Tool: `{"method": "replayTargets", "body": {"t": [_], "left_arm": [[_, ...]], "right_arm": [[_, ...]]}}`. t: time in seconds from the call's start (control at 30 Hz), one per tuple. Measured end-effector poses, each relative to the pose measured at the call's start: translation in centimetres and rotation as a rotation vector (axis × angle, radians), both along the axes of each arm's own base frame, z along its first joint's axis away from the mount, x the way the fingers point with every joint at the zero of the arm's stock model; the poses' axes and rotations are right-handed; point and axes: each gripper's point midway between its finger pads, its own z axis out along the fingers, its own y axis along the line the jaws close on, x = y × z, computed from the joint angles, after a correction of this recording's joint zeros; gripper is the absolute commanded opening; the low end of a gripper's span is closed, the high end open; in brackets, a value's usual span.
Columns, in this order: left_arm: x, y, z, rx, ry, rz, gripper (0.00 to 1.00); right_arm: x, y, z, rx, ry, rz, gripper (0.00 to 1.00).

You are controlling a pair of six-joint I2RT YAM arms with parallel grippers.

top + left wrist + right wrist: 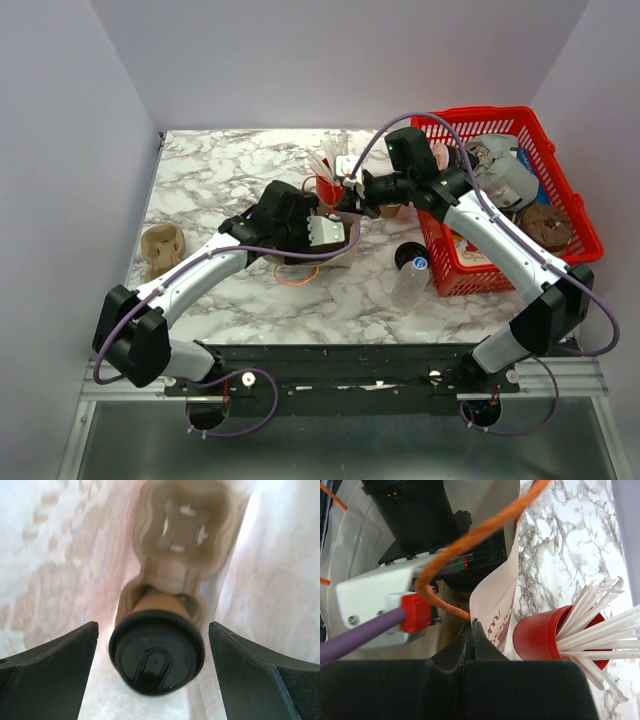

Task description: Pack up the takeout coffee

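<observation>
The takeout coffee (156,652), a tan cup with a black lid, stands in the near slot of a tan pulp cup carrier (182,525) inside the white paper bag (270,580). My left gripper (153,625) is open inside the bag, one finger on each side of the lid, not touching it. In the top view the left gripper (330,232) reaches into the bag (350,232) at the table's middle, so the coffee is hidden there. My right gripper (472,625) is shut on the bag's paper rim (495,595), beside its orange handle (445,600). It also shows in the top view (352,193).
A red cup of white straws (328,185) stands just behind the bag, also in the right wrist view (545,640). A red basket (470,270) of items stands at the right. A clear bottle (411,282) and a loose black lid (408,254) lie before it. Another pulp carrier (163,250) lies far left.
</observation>
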Motion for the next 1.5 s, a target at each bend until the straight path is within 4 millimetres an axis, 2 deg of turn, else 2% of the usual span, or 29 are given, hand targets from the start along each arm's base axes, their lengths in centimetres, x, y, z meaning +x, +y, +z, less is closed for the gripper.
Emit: {"method": "replayTargets", "body": {"t": [0.3, 0.8, 0.83, 0.87, 0.93, 1.17, 1.3, 1.5], "left_arm": [[-0.8, -1.9, 1.4, -0.095, 0.009, -0.044, 0.99], [-1.6, -4.7, 7.8, -0.320, 0.001, -0.083, 0.98], [-1.5, -4.9, 10.2, -0.368, -0.020, -0.078, 0.98], [-1.5, -4.9, 10.2, -0.368, -0.020, -0.078, 0.99], [-1.4, -4.7, 12.2, -0.403, -0.048, -0.070, 0.99], [-1.3, -3.1, 21.6, -0.565, -0.195, -0.017, 0.99], [-0.1, -1.2, 23.9, -0.607, -0.254, 0.071, 0.99], [3.6, 2.3, 25.1, -0.640, -0.269, 0.281, 0.99]], "right_arm": [[0.4, -0.3, -0.4, -0.026, 0.083, 0.003, 0.00], [2.2, -0.1, -0.4, -0.066, 0.186, -0.043, 0.01], [3.2, -0.3, -0.3, -0.073, 0.184, -0.070, 0.00], [3.3, -0.3, -0.3, -0.073, 0.185, -0.071, 0.00], [3.9, -0.9, -0.6, -0.083, 0.204, -0.089, 0.01], [6.2, -2.2, -1.5, -0.120, 0.270, -0.133, 0.00], [6.5, -3.2, -1.5, -0.136, 0.293, -0.150, 0.00], [6.0, -4.0, -1.6, -0.152, 0.328, -0.159, 0.01]]}}
